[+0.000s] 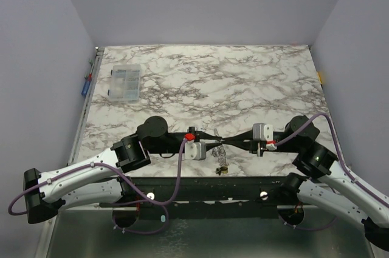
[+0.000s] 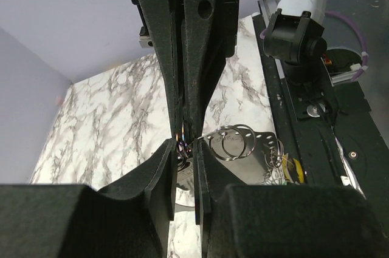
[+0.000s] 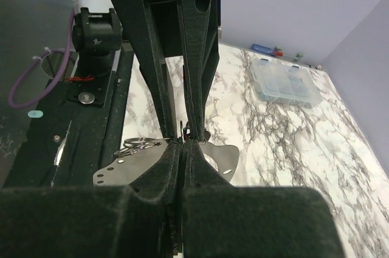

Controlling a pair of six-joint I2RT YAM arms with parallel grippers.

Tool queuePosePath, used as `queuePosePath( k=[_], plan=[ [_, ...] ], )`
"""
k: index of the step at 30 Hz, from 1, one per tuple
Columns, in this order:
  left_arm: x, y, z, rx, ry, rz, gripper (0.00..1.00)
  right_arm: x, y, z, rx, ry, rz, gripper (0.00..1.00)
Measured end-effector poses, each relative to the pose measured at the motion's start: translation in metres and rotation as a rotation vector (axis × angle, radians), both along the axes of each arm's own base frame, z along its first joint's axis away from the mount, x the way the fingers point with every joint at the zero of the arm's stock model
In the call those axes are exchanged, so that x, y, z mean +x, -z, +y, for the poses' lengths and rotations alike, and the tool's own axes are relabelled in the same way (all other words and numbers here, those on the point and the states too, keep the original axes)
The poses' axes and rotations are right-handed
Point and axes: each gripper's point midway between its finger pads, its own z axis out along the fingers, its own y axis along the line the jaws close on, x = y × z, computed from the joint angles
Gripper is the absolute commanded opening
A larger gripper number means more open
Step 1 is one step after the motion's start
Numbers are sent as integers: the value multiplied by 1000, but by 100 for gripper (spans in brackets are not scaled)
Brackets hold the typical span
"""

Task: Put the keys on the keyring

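Observation:
My two grippers meet tip to tip high over the table, a little back from its near edge, left gripper (image 1: pixel 217 142) and right gripper (image 1: pixel 227 142). The right gripper (image 3: pixel 183 142) is shut on the keyring (image 3: pixel 183 128), a thin loop seen edge-on at its tips. A flat silvery plate (image 3: pixel 121 167) with holes and two silvery loops (image 2: pixel 229 142) hang with it. The left gripper (image 2: pixel 185 150) has its jaws a narrow gap apart around a small silvery metal piece (image 2: pixel 184 173); whether they press on it does not show. The keys (image 1: pixel 222 162) dangle below, one with a yellow head (image 2: pixel 294 170).
A clear plastic compartment box (image 1: pixel 124 82) lies at the far left of the marble table (image 1: pixel 243 82). The table's near edge and the black mounting frame (image 1: pixel 206 188) run on the near side of the hanging bunch. Purple cables (image 1: pixel 180 173) loop beside both arms.

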Motion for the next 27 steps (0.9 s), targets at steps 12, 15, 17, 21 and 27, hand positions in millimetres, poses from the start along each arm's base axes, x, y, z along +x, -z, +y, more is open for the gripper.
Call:
queuePosePath(
  k=[12, 15, 17, 21, 27],
  plan=[
    [6, -2, 1, -9, -39, 14, 26, -1, 0, 0, 1, -5, 1, 1],
    [6, -2, 1, -10, -40, 21, 14, -1, -2, 0, 7, -3, -4, 1],
    [6, -2, 1, -13, -41, 27, 6, 0, -3, -1, 11, 1, -9, 1],
    [5, -5, 0, -25, -41, 41, 0, 0, -7, -2, 24, 4, -19, 0],
    [7, -7, 0, -35, -45, 44, 0, 1, -11, -2, 36, 8, -24, 5]
  ],
)
